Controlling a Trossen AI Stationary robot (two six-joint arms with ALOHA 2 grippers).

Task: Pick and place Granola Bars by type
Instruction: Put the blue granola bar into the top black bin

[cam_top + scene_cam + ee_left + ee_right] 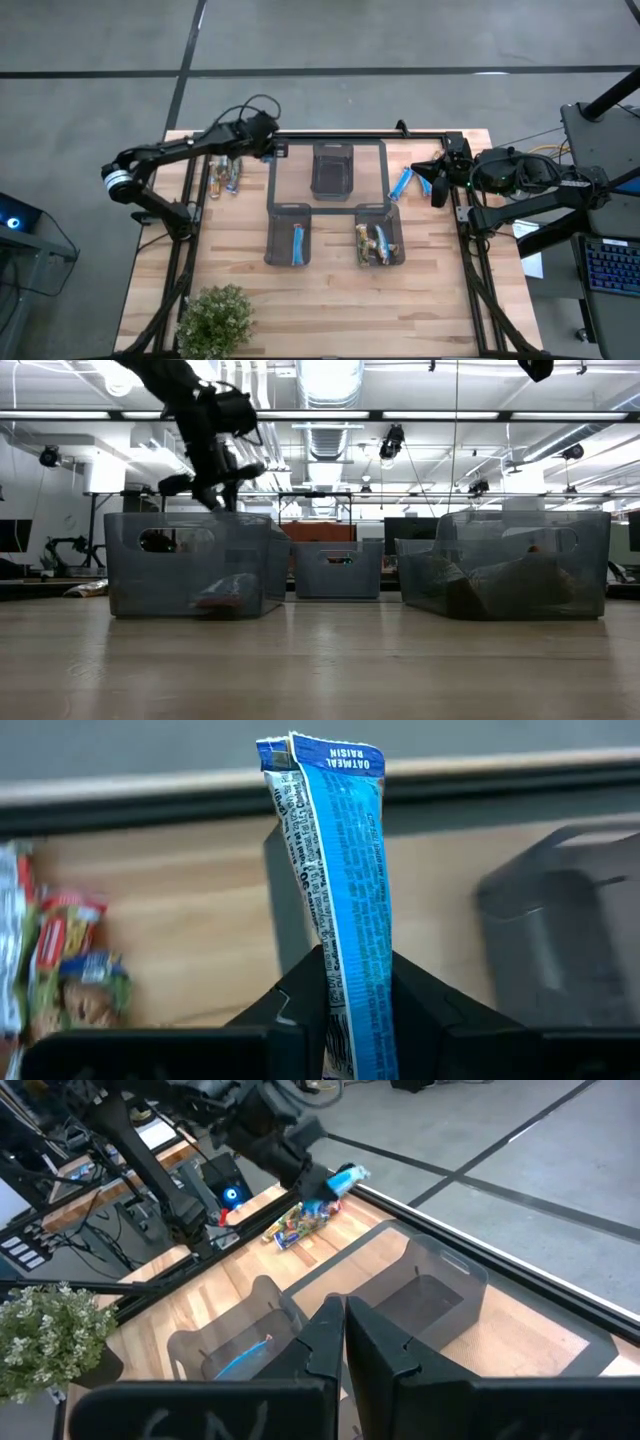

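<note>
Carry step: my left claw (340, 1010) is clamped on a blue bar (335, 880), up off the bench (330, 300) near the far-left edge, between the loose pile (225, 178) and the far bin (333, 168). My guess is it belongs in the near-left bin (290, 235), which holds a blue bar already; near-right bin (380, 238) looks mixed. Next: swing over that bin, lower, release. My right claw (343, 1345) is shut, empty, parked at the right edge beside two more blue bars (410, 182).

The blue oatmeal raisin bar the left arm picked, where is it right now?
The blue bar is clamped in the left gripper, raised above the table's far left, between the loose bar pile and the far bin.
</note>
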